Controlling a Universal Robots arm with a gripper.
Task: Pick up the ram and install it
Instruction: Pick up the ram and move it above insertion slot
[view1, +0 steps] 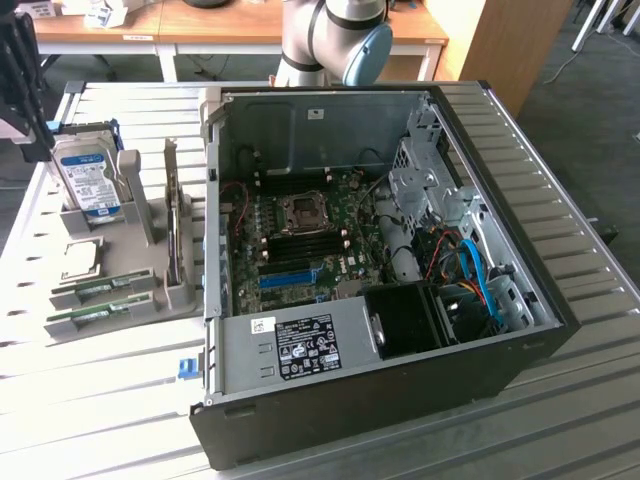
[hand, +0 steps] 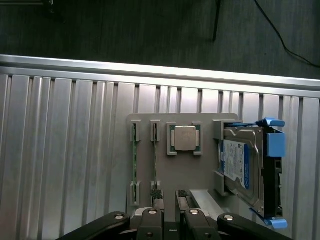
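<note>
My gripper (hand: 172, 216) hangs above the grey holder tray (hand: 206, 170), its fingers (hand: 153, 220) a little apart and pinching nothing. The ram (hand: 155, 161) stands on edge in its tray slot, a second ram stick (hand: 134, 161) just beside it, both untouched. In the exterior view the tray sits on the slatted table (view1: 100, 400) at nine o'clock from the open computer case (view1: 420, 385). The sticks lie at its six o'clock end, the hard drive (view1: 85, 175) at twelve, and the processor chip (view1: 82, 258) between them.
</note>
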